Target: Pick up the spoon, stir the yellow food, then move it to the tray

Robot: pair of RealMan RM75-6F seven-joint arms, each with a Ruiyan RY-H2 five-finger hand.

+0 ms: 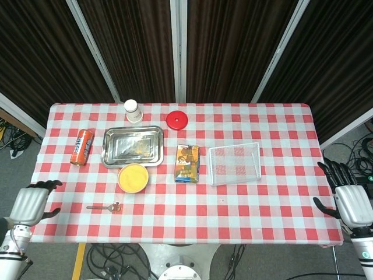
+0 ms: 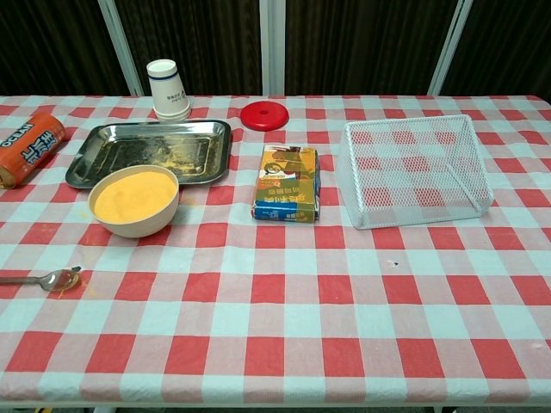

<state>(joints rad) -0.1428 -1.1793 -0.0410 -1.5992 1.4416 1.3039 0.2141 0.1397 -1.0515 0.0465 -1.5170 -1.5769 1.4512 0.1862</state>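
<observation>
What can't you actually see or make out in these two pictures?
- Spoon: in the chest view the left edge cuts off its handle.
- Orange can: cut by the same edge; its lettering only partly shows.
- Left hand and right hand: absent from the chest view.
- Box: print too small to read in the head view.

Bright even overhead light, soft shadows, sharp focus, dark backdrop

A robot test lab staged as a dining spot: a checked tablecloth on a lone table, dark curtains behind, loose cables on the grey floor.
</observation>
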